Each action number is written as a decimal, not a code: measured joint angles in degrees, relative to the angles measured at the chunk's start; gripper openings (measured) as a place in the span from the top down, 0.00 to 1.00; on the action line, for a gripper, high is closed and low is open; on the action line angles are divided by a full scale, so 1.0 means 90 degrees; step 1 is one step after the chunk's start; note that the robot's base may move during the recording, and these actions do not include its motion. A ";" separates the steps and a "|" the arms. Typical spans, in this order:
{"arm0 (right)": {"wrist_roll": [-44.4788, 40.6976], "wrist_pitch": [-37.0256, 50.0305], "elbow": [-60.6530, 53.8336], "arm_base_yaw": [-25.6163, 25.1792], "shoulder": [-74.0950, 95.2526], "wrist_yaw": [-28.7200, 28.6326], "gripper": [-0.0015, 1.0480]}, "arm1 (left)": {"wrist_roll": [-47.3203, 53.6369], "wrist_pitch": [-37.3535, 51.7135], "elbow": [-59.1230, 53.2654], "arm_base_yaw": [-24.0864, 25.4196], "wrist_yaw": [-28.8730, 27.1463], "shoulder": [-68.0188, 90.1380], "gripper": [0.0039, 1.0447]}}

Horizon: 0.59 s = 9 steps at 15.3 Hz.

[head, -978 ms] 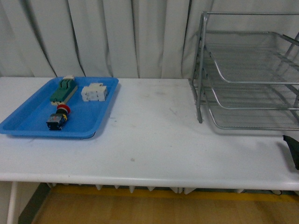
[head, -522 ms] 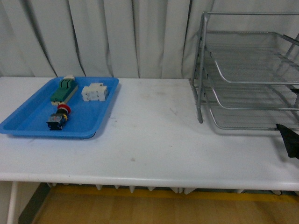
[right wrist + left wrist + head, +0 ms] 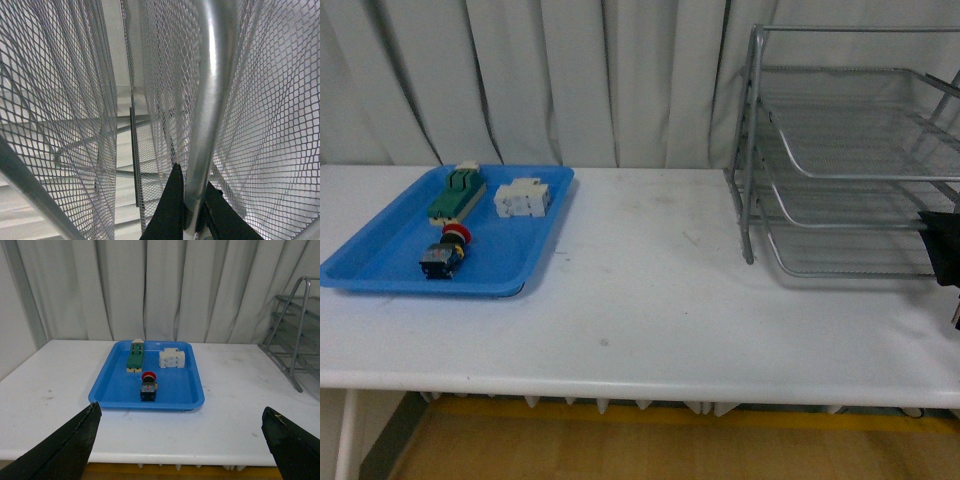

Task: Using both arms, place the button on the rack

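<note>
Obs: button (image 3: 148, 383) lies in blue tray (image 3: 112, 385) on table (image 3: 650, 290), untouched, well apart from rack (image 3: 750, 150); left gripper (image 3: 180, 412) spread wide, facing it for pickup; right gripper (image 3: 194, 180) clamps a rack tube, probably steadying it.

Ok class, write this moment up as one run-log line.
left gripper: open, empty | right gripper: shut on rack tube | button: lying in blue tray

A lab-like test setup: a plain white desk (image 3: 650, 300) before pleated white curtains (image 3: 570, 80), bearing a flat blue plastic tray (image 3: 380, 262) of electrical parts (image 3: 522, 197) and a silver wire-mesh three-tier rack (image 3: 850, 120).
</note>
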 joint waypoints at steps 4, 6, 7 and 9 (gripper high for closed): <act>-0.0044 0.0019 -0.0029 -0.0007 0.0029 0.0056 0.97 | 0.0000 0.0002 0.0000 0.0000 -0.0002 0.0000 0.06; -0.0041 0.0068 -0.0398 -0.0024 -0.0109 0.0056 0.97 | 0.0000 0.0002 0.0000 0.0000 0.0000 0.0000 0.06; -0.0044 0.0075 -0.0629 -0.0061 -0.0236 0.0053 0.97 | 0.0000 0.0002 0.0000 0.0000 0.0000 0.0000 0.06; -0.0095 0.0117 -0.1217 -0.0143 -0.0532 0.0053 0.97 | 0.0000 0.0002 0.0000 0.0000 0.0000 0.0000 0.06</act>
